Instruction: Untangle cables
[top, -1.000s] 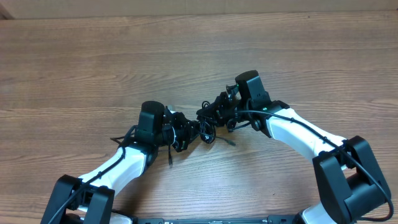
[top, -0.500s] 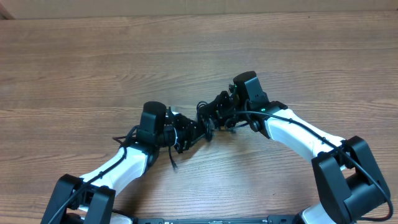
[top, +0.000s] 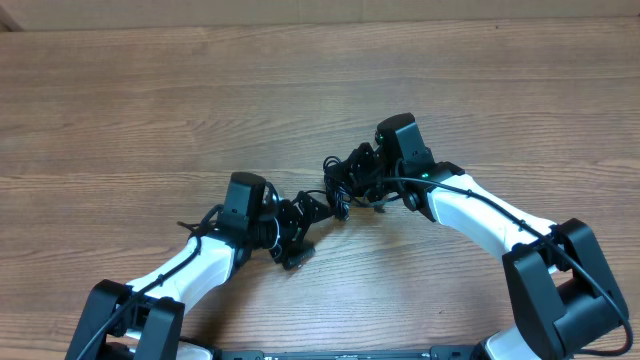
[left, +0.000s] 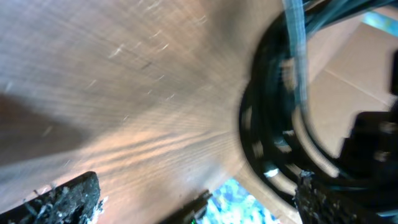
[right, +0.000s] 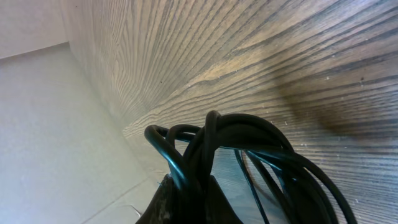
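The cables (top: 338, 188) are a bunched knot of thin black cord hanging off the wooden table between the two arms. My right gripper (top: 354, 180) is shut on the bundle, and in the right wrist view the black loops (right: 249, 146) rise out from between the pinched fingers (right: 166, 196). My left gripper (top: 307, 232) stands wide open just left of and below the bundle, with nothing between its fingers. In the left wrist view the cords (left: 277, 124) are a blurred dark mass at the right, beyond the spread fingertips (left: 65, 198).
The wooden table (top: 150, 110) spreads out on all sides. Both white arms (top: 480, 215) come in from the near edge. A pale wall or board (top: 300, 10) runs along the table's far edge.
My left gripper has gone from shut to wide open and let go of the cables. The bundle now hangs from the right gripper alone, a little further right.
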